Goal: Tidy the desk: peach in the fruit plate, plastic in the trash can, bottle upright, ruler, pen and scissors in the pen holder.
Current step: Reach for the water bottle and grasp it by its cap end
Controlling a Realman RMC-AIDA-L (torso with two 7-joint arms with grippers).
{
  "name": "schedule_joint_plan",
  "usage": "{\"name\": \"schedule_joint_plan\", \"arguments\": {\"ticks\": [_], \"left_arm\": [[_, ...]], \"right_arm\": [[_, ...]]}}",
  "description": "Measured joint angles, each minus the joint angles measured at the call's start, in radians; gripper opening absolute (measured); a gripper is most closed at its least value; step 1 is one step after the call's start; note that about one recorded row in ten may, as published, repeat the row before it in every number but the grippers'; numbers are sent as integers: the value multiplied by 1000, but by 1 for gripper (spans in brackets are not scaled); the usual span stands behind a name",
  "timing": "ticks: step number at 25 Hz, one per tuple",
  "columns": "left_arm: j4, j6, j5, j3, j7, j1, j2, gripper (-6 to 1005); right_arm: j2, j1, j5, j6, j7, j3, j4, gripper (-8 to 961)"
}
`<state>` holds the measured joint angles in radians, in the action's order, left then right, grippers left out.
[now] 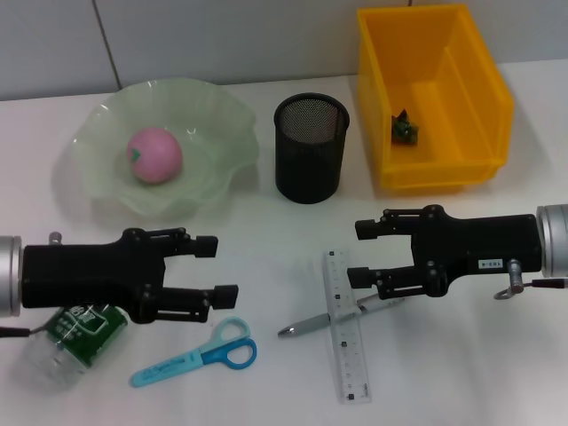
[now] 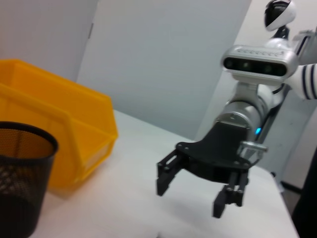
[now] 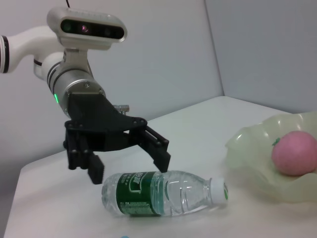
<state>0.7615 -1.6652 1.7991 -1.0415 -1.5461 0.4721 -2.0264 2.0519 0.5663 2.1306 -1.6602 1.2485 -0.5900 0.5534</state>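
The pink peach [image 1: 154, 154] [image 3: 294, 153] lies in the pale green fruit plate [image 1: 213, 169] [image 3: 247, 158]. A green bit of plastic [image 1: 406, 130] sits in the yellow trash can [image 1: 435, 169]. The bottle [image 1: 75, 342] [image 3: 163, 193] lies on its side under my left arm. My left gripper [image 1: 220, 269] [image 3: 128, 167] is open just above and beyond the bottle. Blue scissors [image 1: 200, 355] lie in front of it. The ruler [image 1: 346, 324] and pen [image 1: 328, 319] lie crossed below my open right gripper [image 1: 359, 254] [image 2: 192, 197]. The black mesh pen holder [image 1: 311, 146] [image 2: 20, 173] stands behind.
The yellow bin [image 2: 54, 134] stands right beside the pen holder at the back right. A wall runs along the table's far edge. Bare white table [image 1: 284, 248] lies between the two grippers.
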Motion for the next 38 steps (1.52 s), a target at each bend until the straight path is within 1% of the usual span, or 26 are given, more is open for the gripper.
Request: {"name": "schedule_joint_plan", "arguments": {"ticks": [4,5,6,7,10,11,12,15,16,17,18,19,21,22,23,28,38], "left_arm": [[108,69,100,0,-120,10,-7,819],[146,85,140,0,-166,18,-9,819],[206,95,207,0,-251,38,-11,818],[206,95,207,0,-251,38,-11,818],[301,93,343,0,-412,87,-11,818],[346,80,427,0,-509,122,-11,818],[346,80,427,0,-509,122,-11,818],[388,52,550,-5,-624,177,-13,817],[394,27,643,-7,-692,224,-22,817],[394,27,643,-7,-692,224,-22,817],[386,4,718,-7,-741,267,-33,817],[386,4,718,-7,-741,267,-33,817],[356,-8,787,-16,-812,320,-40,816],[356,-8,787,-16,-812,320,-40,816],[332,-5,801,-18,-848,344,-40,816],[292,15,815,-20,-893,373,-39,815],[269,41,850,-20,-932,379,-38,814]], "right_arm": [[0,-2,0,12,1,0,-5,762],[0,-3,0,15,1,0,-6,762],[1,-4,0,21,2,0,-6,762],[1,-4,0,21,2,0,-6,762],[-1,-9,0,25,10,0,-4,762],[-3,-14,0,24,17,1,0,762],[-3,-14,0,24,17,1,0,762],[-5,-18,0,23,20,3,2,762],[-7,-19,0,23,20,4,4,762],[-7,-19,0,23,20,4,4,762],[-7,-18,0,23,20,7,9,762],[-7,-18,0,23,20,7,9,762],[-9,-17,0,20,20,15,14,762],[-9,-17,0,20,20,15,14,762],[-10,-15,0,17,20,16,15,762],[-12,-11,0,15,11,7,20,762],[-12,0,0,13,9,6,25,762]]}}
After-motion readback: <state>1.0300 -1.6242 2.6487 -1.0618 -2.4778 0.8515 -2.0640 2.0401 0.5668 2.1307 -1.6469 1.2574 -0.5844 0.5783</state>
